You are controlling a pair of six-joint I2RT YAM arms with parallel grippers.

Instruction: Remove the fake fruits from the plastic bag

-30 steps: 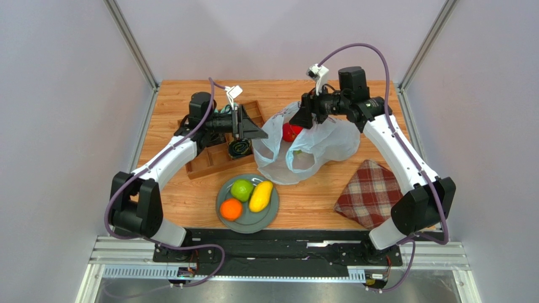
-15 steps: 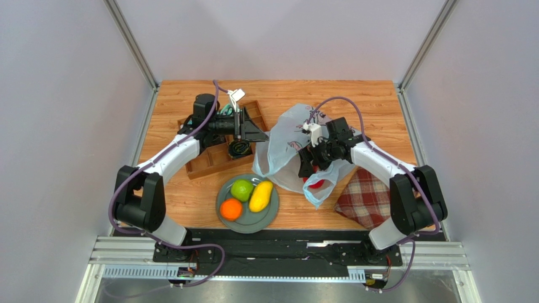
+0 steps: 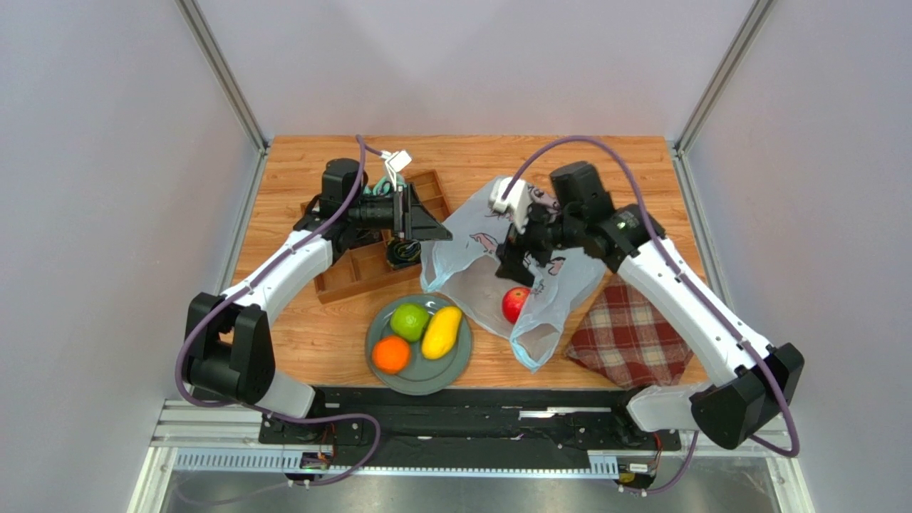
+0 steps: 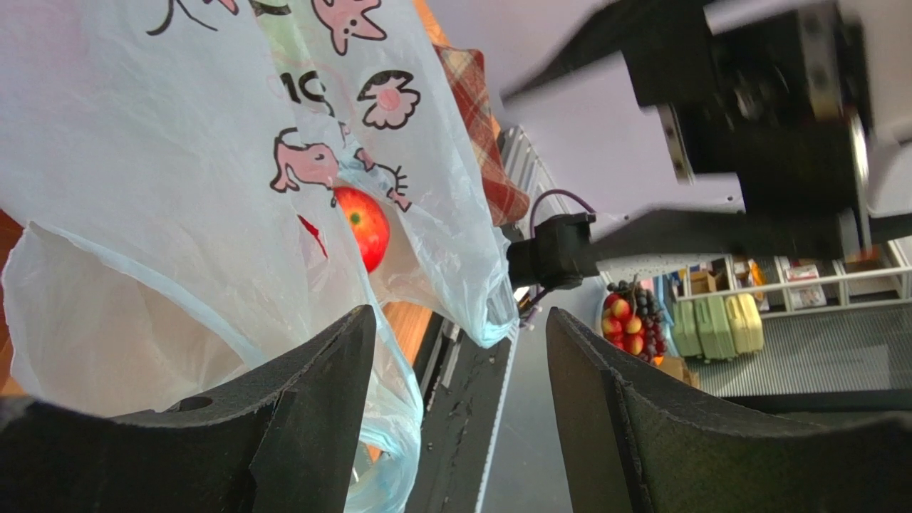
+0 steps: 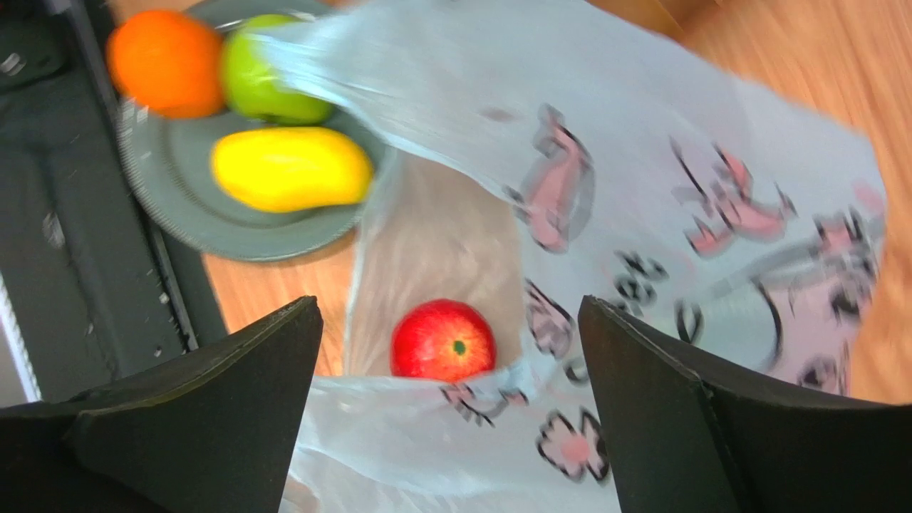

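Both are spread wide with nothing held: the right gripper (image 5: 447, 308) hangs over the red apple (image 5: 442, 340) in the crumpled plastic bag (image 5: 482, 96), the left gripper (image 4: 460, 321) just beside it.

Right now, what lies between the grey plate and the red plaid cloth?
In the top view, the near end of the plastic bag, with a red apple showing among its folds, lies between the grey plate and the plaid cloth.

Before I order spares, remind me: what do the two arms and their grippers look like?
Both arms match: the left arm and right arm have white link shells between black joint housings. A purple cable loops along each. The left gripper and right gripper have matte black, wedge-shaped fingers.
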